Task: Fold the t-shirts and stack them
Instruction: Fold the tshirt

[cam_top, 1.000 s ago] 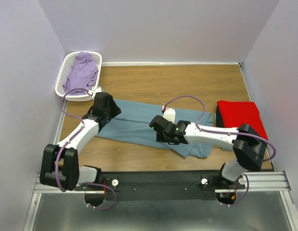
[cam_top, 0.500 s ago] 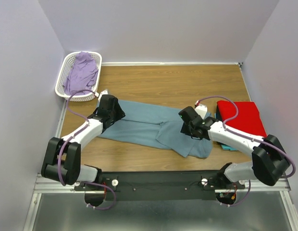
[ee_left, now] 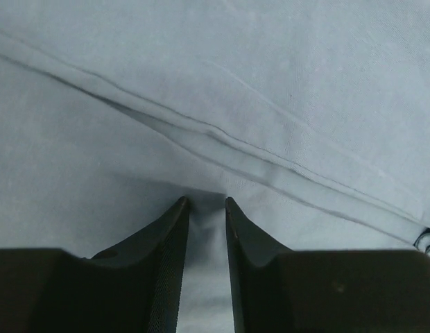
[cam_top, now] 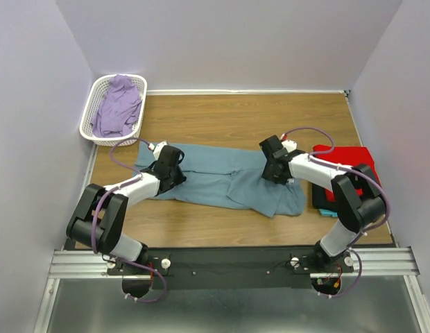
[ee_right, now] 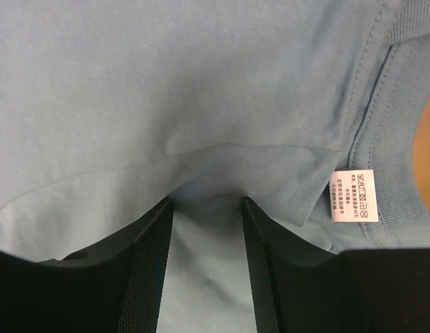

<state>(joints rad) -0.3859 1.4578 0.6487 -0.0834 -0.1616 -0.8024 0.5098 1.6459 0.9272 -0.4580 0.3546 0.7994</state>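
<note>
Shifted since a sec ago: my left tool & right tool, each at dusty blue-grey cloth t-shirt, its tips not yet shut.

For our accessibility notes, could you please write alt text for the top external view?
A blue-grey shirt lies spread across a table, the left gripper down on its left end and the right gripper on its right end. A folded red shirt lies at right; a basket of purple cloth sits back left.
</note>
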